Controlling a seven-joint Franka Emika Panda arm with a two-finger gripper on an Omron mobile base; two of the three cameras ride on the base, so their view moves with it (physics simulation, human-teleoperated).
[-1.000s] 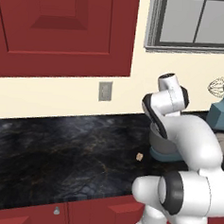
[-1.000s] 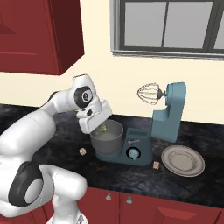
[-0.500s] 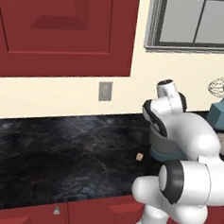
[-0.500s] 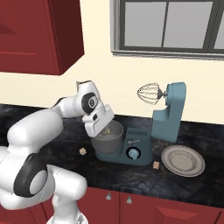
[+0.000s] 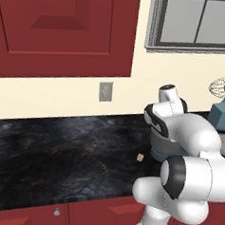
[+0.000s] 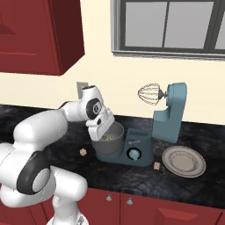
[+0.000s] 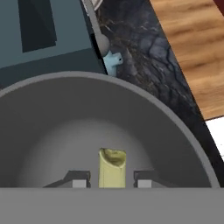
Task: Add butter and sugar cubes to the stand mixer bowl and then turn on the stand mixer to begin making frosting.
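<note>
Much of the black marble surface lies bare on the robot's left of the jaws, open room running out to its front edge. To the right of the jaws stands the stand mixer, head tilted back so the whisk hangs up and clear, above and to the right of them. The stand mixer bowl sits on the mixer's base directly under the jaws, which reach down past its rim; in the hand view the grey wall curves round them on every side. A round grey plate lies well to the right, past the mixer base. The butter stands upright between the two fingertips, inside the bowl. The jaws are slightly parted, a thin gap showing on each side of the stick, so they do not clamp it. One of the sugar cubes rests on the surface left of the jaws, near the bowl's outside; the other lies to the right, between mixer base and plate.
</note>
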